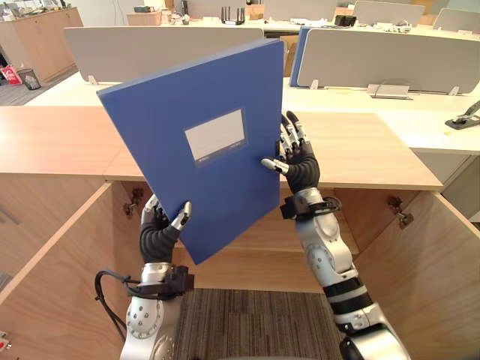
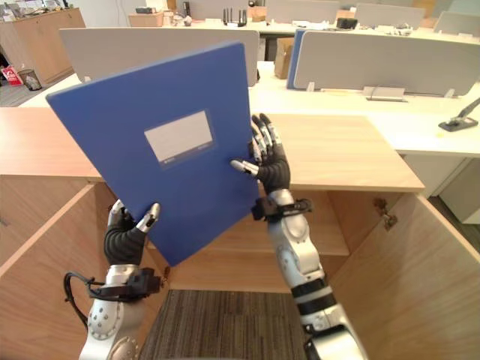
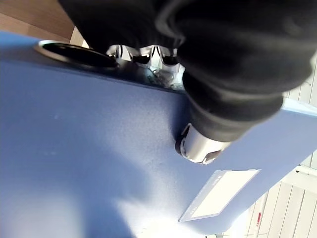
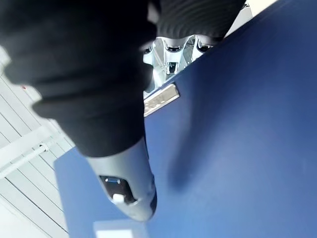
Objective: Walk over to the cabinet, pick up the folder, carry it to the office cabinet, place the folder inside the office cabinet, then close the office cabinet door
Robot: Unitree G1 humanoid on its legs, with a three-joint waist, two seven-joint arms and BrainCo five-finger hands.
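You have the folder (image 1: pixel 202 150) up in the air, held between both hands in front of the open cabinet (image 1: pixel 375 161). The folder is blue and nearly upright. It is turned so that one corner points down, and its front face looks toward you.

Your left hand (image 1: pixel 159 236) grips the left edge of the folder, close to that low corner. Its thumb lies on the front face and its fingers go behind, so the hand pinches the folder. In the left wrist view the thumb presses flat on the blue face.

Your right hand (image 1: pixel 300 166) is at the opposite edge, higher up than the left hand. Its thumb also rests on the front face, and the fingers stand up behind the edge, but this hand is still open.

A white label (image 1: pixel 216 136) is on the front face, above the left hand and beside the right thumb.

The wooden top of the cabinet is just behind the right hand. The left door (image 1: pixel 45 262) stands open outside the left hand, and the right door (image 1: pixel 439 277) outside the right hand. Grey carpet (image 1: pixel 247 322) lies below both hands. A white bench (image 1: pixel 420 112) with grey screens (image 1: pixel 382 60) is far beyond the hands.
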